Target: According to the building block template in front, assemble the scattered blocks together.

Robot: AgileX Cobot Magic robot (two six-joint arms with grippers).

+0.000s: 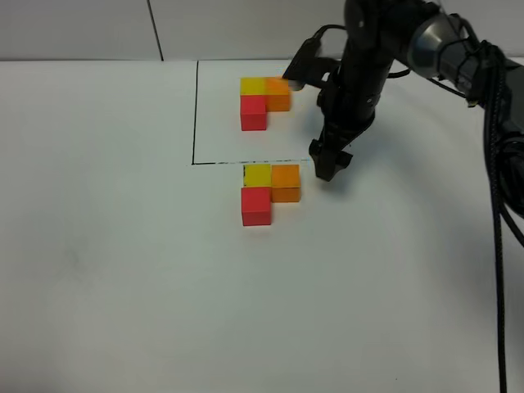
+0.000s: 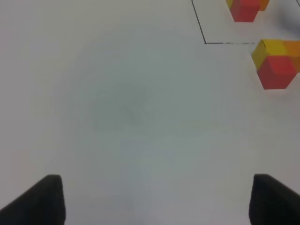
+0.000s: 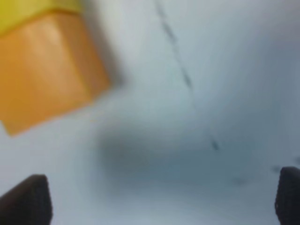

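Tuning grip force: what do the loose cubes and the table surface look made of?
Orange cube: likely painted wood or hard plastic; flat matte faces, crisp edges, no gloss. Red cube and yellow cube look the same. Table: smooth white matte sheet, laminate or paper; can't tell which.

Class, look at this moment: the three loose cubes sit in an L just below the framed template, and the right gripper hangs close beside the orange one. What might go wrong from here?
1. The right gripper is open and hangs very near the orange cube; pulling away carelessly might knock it and break up the L.
2. The yellow cube lies almost on the frame line, so a nudge could push it across into the template area.
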